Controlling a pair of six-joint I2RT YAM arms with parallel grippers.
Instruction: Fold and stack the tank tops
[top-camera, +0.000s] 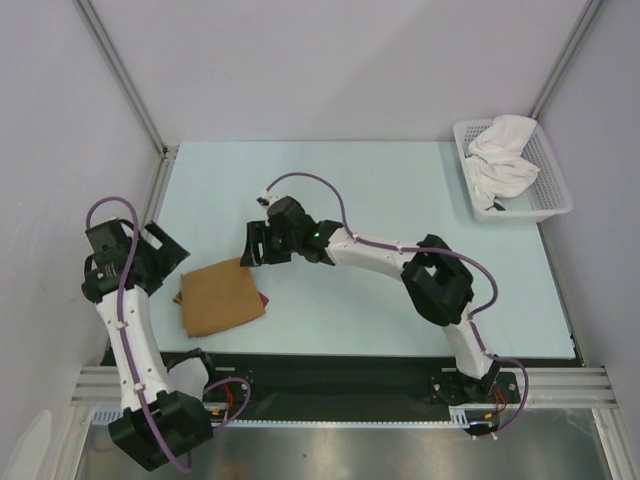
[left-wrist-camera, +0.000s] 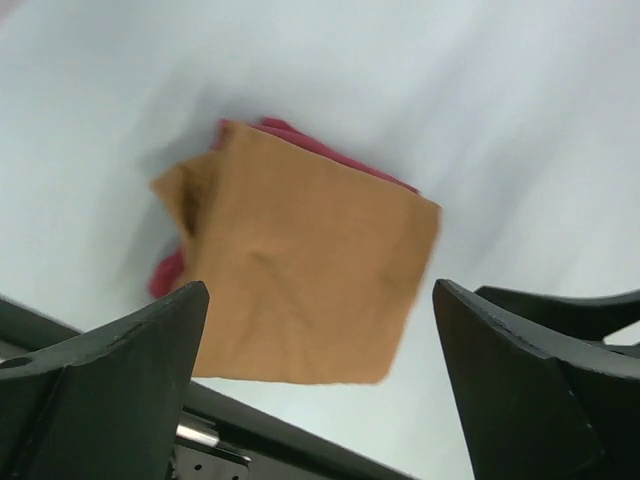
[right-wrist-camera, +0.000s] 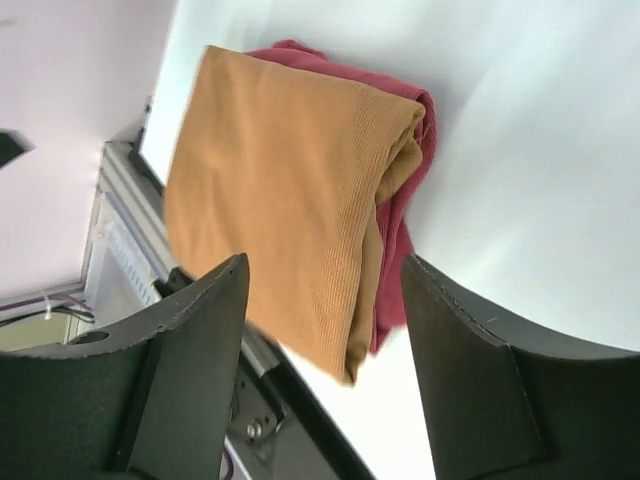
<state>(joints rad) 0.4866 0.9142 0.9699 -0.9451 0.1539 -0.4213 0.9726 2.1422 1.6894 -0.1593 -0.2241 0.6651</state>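
The tan-brown tank top (top-camera: 220, 297) lies folded on the table near its front left, on top of the folded dark red tank top (top-camera: 263, 299), of which only edges show. Both show in the left wrist view, tan (left-wrist-camera: 305, 265) over red (left-wrist-camera: 168, 272), and in the right wrist view, tan (right-wrist-camera: 275, 195) over red (right-wrist-camera: 410, 180). My left gripper (top-camera: 172, 262) is open and empty, just left of the stack. My right gripper (top-camera: 250, 248) is open and empty, above the stack's far right corner.
A white mesh basket (top-camera: 548, 205) with white cloth (top-camera: 505, 160) in it stands at the back right. The table's black front edge (top-camera: 330, 365) runs just below the stack. Grey walls close the left and right sides.
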